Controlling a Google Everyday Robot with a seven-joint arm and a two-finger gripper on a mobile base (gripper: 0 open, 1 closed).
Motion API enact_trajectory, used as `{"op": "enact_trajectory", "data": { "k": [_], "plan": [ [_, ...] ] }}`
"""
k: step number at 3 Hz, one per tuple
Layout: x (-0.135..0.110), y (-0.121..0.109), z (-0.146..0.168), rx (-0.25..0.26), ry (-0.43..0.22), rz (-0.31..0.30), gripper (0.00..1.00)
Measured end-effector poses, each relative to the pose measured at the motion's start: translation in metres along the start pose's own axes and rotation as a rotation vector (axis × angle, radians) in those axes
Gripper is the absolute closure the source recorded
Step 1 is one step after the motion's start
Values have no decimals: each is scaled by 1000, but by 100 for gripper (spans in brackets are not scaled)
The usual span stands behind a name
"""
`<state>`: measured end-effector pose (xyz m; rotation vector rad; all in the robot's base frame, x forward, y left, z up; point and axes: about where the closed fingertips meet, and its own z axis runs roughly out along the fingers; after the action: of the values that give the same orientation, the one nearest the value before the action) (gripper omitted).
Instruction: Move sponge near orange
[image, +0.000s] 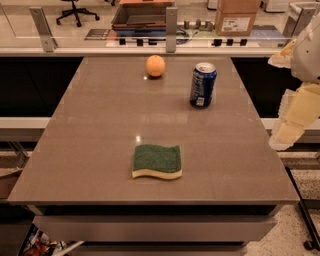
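The sponge (157, 161) lies flat on the brown table (100, 130), near the front edge at the middle, with its dark green top up over pale yellow foam. The orange (155, 65) sits at the far side of the table, a little left of centre. My gripper (290, 125) hangs at the right edge of the view, beyond the table's right side, well away from both sponge and orange. It holds nothing that I can see.
A blue drink can (203, 84) stands upright to the right of the orange. A glass barrier with metal posts (171, 22) runs along the table's far edge. A cardboard box (237, 16) sits behind it.
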<state>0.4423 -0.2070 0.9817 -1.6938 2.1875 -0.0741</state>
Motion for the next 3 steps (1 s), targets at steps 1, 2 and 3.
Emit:
{"op": "enact_trajectory", "data": {
  "k": [1,2,3],
  "plan": [
    [-14,2,17,-40,-84,9,0],
    [-32,10,40,-96,-193,19,0],
    [-52,24,65,-159,-315,28,0]
  ]
}}
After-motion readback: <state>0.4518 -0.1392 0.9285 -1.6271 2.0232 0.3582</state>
